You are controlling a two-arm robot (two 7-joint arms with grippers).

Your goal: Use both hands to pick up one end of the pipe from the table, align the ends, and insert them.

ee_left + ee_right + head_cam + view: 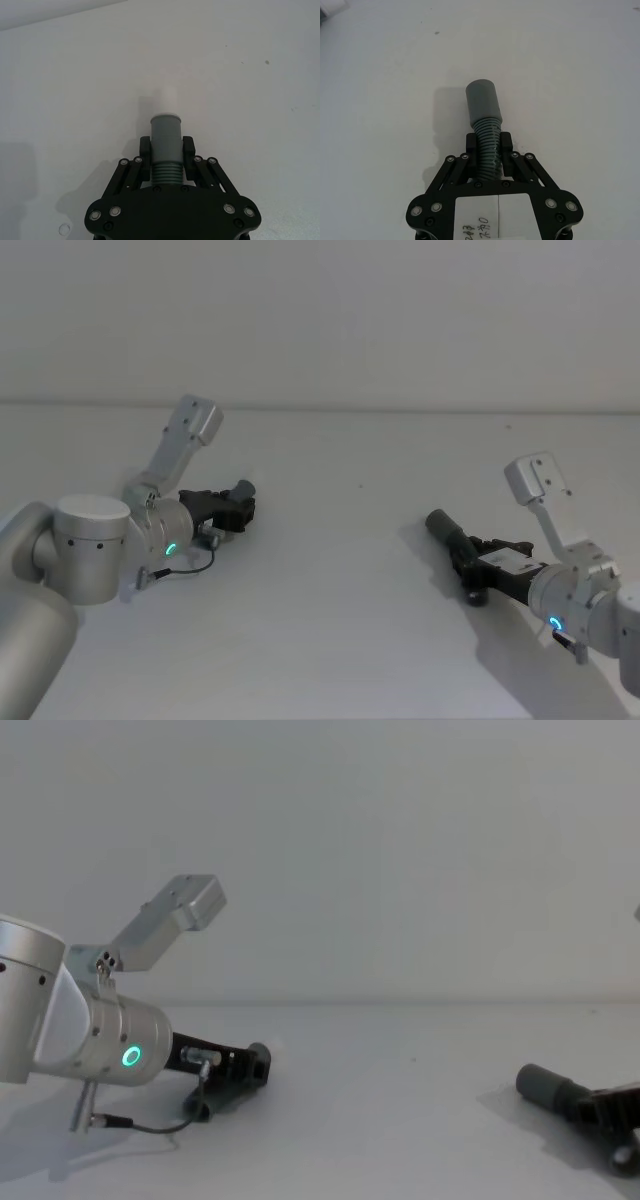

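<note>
Your table (340,640) has both arms low and well apart. Left gripper (238,506) is closed on the grey collar of the left pipe piece (165,142), with its end pointing ahead. Right gripper (468,558) is closed on the ribs of the right pipe piece (487,137), with its grey collar (483,102) sticking out ahead.

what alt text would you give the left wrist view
The black two-finger left hand is shut on the smooth collar of a short dark grey pipe piece. Its smooth grey collar ends in a plain grey rim, pointing away across the plain white table.
</note>
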